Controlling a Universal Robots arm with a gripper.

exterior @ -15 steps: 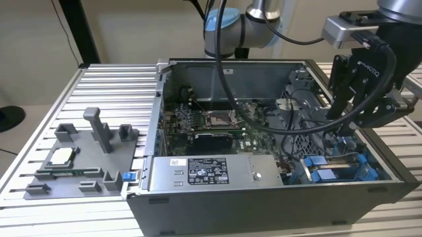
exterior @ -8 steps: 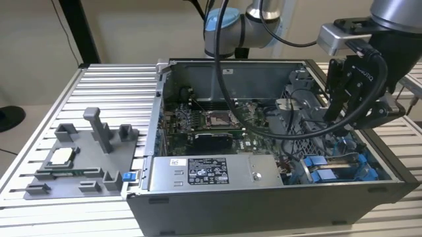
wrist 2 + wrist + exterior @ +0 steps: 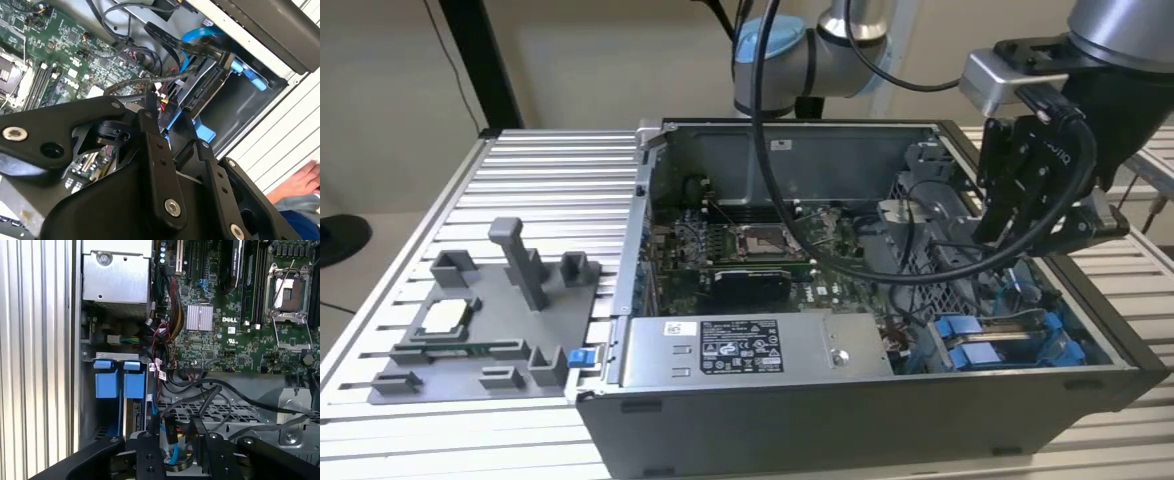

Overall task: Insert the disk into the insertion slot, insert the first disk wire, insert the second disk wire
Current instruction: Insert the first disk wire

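The disk (image 3: 133,414) sits down in the insertion slot at the case's corner, with its blue carrier (image 3: 120,382) tabs showing at the slot's mouth. In the exterior view the blue carrier (image 3: 983,345) lies at the case's front on the exterior view's right. My gripper (image 3: 1003,240) hangs inside the case just above that bay. In the first wrist view the gripper (image 3: 180,440) stands over a black connector (image 3: 170,430) and a blue wire (image 3: 173,452). In the second wrist view a black flat wire (image 3: 180,47) and a blue wire (image 3: 200,34) run to the disk's end, beyond the gripper (image 3: 167,112).
The open computer case (image 3: 854,420) rests on a slatted aluminium table (image 3: 547,190). A silver power-supply box (image 3: 747,348) and the motherboard (image 3: 747,255) lie inside it. A grey fixture plate (image 3: 480,320) is at the exterior view's left. A person's hand (image 3: 300,182) rests beside the case.
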